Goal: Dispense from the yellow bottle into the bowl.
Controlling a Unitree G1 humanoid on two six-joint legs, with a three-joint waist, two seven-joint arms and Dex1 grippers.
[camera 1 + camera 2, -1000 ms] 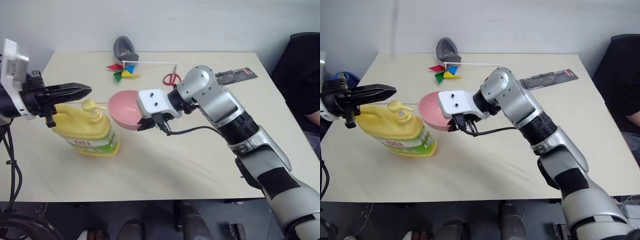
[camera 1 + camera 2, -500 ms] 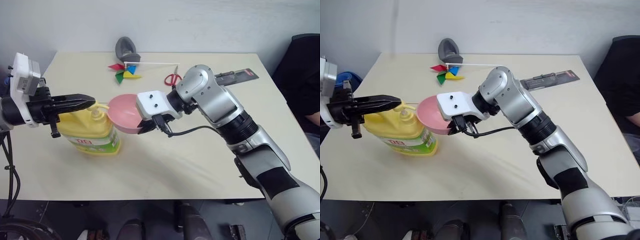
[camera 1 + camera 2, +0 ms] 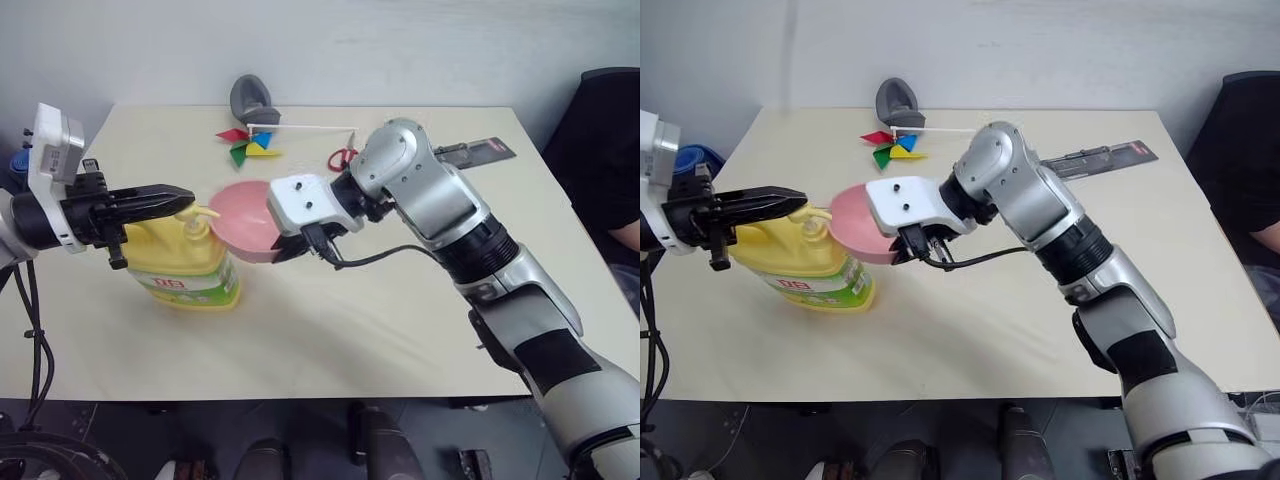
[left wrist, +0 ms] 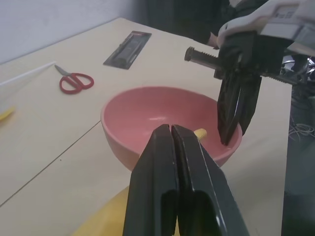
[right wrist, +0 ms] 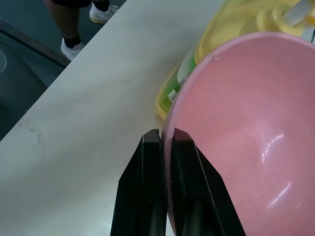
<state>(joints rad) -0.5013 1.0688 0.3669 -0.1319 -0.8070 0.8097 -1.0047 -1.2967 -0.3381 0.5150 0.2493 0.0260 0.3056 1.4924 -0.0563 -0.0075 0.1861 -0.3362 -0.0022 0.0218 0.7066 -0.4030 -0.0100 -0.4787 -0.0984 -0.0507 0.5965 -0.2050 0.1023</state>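
Observation:
The yellow bottle stands upright on the left of the table, its pump nozzle pointing right. My left gripper is shut with nothing in it, level and just above the pump head. The pink bowl hangs above the table, tilted, right beside the nozzle. My right gripper is shut on the bowl's rim. In the left wrist view the yellow spout tip sits at the near rim of the bowl, and the right gripper's fingers pinch the rim's right side.
At the back of the table lie a coloured pinwheel, red scissors, a grey object and a flat black package. A person in black sits at the right edge.
The picture has shifted a little. Both grippers stay shut and keep about the same places, with the bowl still held beside the nozzle.

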